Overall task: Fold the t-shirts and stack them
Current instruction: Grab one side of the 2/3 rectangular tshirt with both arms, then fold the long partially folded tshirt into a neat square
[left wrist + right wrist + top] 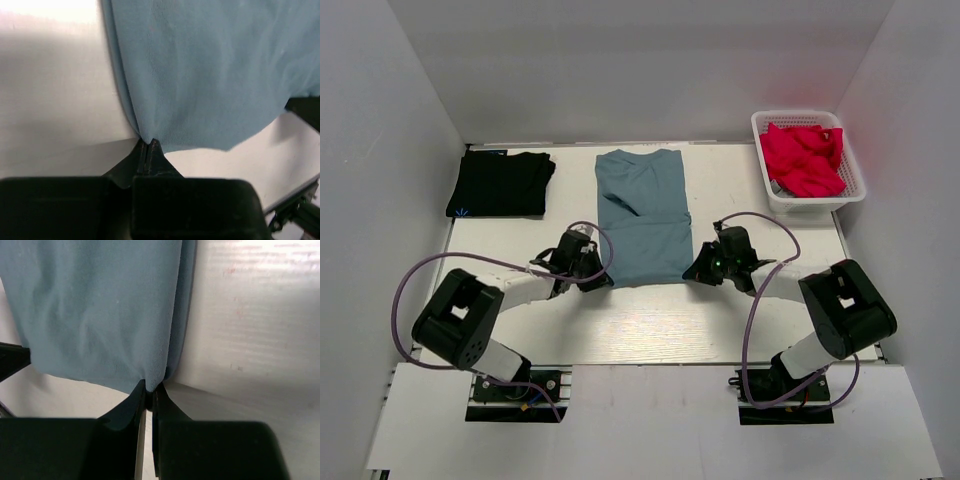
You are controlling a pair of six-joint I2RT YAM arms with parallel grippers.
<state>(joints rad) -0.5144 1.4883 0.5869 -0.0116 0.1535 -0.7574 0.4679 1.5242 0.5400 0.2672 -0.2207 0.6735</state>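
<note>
Top external view: a dusty blue-grey t-shirt (pixel 642 215) lies on the middle of a white table (pixel 660 320), folded into a long narrow panel, collar at the far end and hem toward the arms. The left gripper (pixel 592 272) sits at the near left corner of the hem and the right gripper (pixel 700 265) at the near right corner. In the left wrist view, the black fingers are pressed together with the cloth's corner gathered to a point at their tips, the fabric spreading away over the table. In the right wrist view, the fingers are likewise clamped on the folded edge of the same shirt, with only a thin slit between them. A black t-shirt (pixel 502 183), folded into a flat rectangle with a small blue mark at its near left corner, rests at the far left of the table, well apart from the blue-grey one. At the far right stands a white basket (pixel 817 202) holding crumpled red cloth (pixel 805 160).
</note>
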